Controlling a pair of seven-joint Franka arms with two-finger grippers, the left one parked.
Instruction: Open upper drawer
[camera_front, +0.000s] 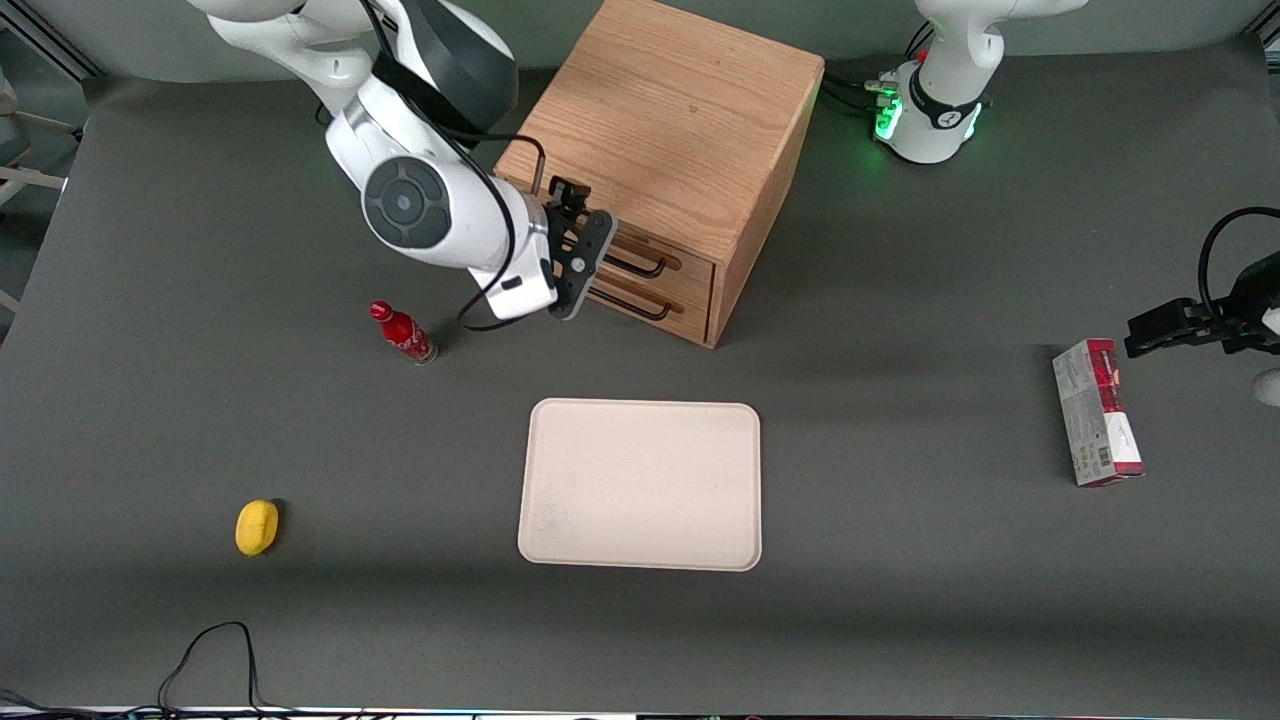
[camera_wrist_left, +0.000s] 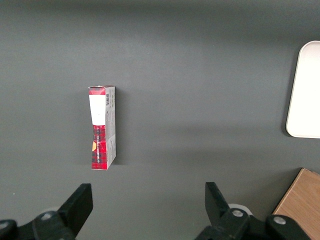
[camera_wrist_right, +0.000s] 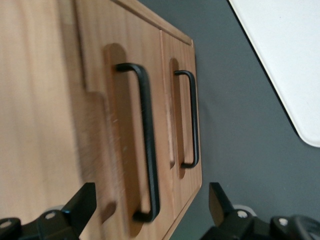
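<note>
Front view puts your jaws (camera_front: 578, 262) spread apart, hovering just in front of the wooden cabinet (camera_front: 665, 130), level with its two drawer fronts. Your upper drawer (camera_front: 655, 258) sits shut, flush with the face, its black wire handle (camera_wrist_right: 145, 145) between the fingers (camera_wrist_right: 80, 206) but untouched. From the jaws, the red bottle (camera_front: 403, 333) stands near at eight o'clock and the cream tray (camera_front: 641, 484) lies at five o'clock, with bare surface (camera_front: 850, 420) between tray edge and cabinet front.
</note>
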